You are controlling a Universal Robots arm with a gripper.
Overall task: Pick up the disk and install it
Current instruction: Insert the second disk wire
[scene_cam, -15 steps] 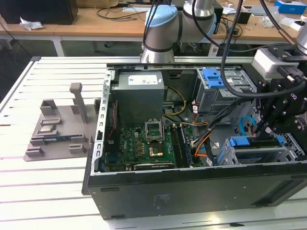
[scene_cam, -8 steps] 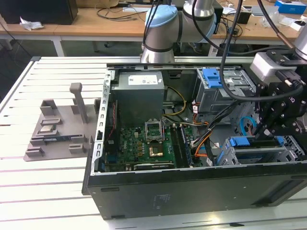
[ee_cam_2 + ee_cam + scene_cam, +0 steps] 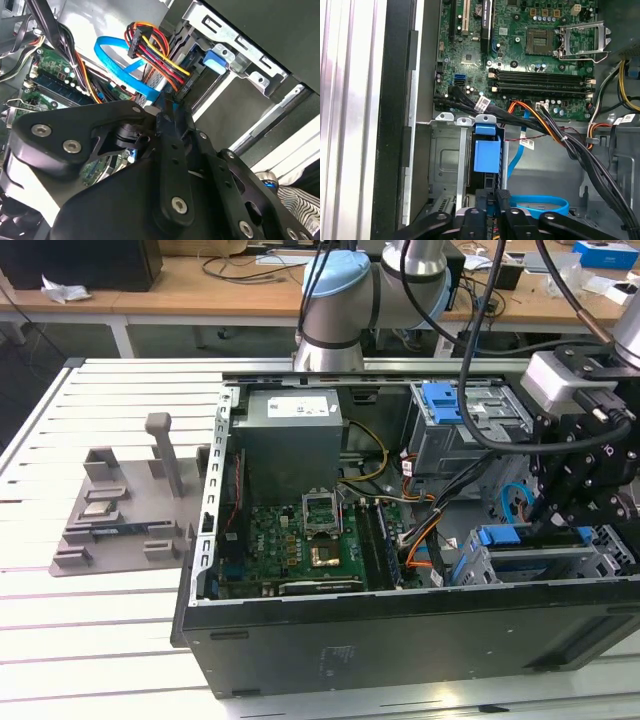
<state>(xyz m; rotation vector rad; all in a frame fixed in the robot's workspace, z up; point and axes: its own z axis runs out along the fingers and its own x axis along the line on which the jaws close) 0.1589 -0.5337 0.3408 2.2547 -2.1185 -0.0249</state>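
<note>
The claw [image 3: 580,525], grip state unclear, hovers at the drive cage [image 3: 545,560]; nearby cables [image 3: 560,135] risk snagging.

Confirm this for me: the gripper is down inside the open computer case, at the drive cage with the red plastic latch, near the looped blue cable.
Not quite: the latch is blue, not red. The first wrist view shows the gripper down inside the computer case, at the drive cage with its blue plastic latch, and the looped blue cable close beside it.
</note>
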